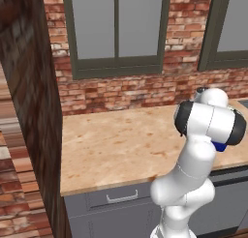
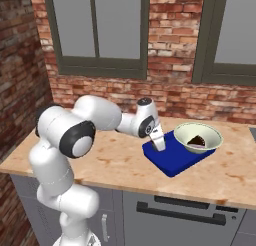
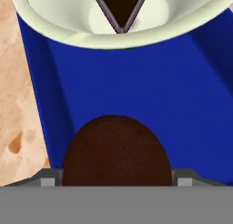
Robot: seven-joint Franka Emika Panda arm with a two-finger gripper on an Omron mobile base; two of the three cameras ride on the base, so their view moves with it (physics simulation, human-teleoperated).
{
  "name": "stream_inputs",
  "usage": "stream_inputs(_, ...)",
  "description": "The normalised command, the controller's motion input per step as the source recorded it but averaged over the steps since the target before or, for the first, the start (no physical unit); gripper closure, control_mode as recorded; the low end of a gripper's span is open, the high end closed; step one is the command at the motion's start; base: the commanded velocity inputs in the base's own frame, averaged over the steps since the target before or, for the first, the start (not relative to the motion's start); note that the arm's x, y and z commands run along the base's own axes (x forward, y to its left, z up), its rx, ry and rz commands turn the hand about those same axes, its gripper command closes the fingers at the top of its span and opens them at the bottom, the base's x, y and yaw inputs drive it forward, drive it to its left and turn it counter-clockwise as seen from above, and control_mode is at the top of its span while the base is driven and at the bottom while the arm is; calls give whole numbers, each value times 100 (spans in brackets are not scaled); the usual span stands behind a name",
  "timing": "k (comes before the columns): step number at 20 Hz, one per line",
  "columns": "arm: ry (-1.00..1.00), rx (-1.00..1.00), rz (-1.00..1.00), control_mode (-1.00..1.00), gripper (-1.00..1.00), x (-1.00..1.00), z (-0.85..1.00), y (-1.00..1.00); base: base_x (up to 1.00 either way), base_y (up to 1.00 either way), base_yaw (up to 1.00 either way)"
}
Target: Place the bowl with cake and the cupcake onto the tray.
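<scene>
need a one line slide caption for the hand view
Cupcake between the open gripper's fingertips over the blue tray, with the bowl with cake beyond.

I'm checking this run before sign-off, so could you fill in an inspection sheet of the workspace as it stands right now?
Surface: tan stone counter, bare around the tray.
Tray: deep blue tray lies flat on the counter.
Bowl with cake: pale bowl sits on the tray's far part, a dark cake wedge inside.
Cupcake: dark brown cupcake over the tray's near part, between the jaws; whether it rests on the tray cannot be told.
Clutter: nothing seen.
Gripper: gripper low at the tray's edge, jaws wide.
Cables: nothing seen.
Surroundings: brick wall, windows, grey cabinets.
</scene>
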Motion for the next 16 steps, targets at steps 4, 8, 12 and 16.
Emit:
stream_inputs(4, 0, 0, 0, -100, 100, 2, -36, -29, 0, 0, 0)
stream_inputs(8, 0, 1, 0, -100, 100, 0, -29, -39, 0, 0, 0)
stream_inputs(12, 0, 2, 0, -100, -100, 1, -26, -17, 0, 0, 0)
stream_inputs(16, -2, 1, 0, -100, -100, 2, -24, -1, 0, 0, 0)
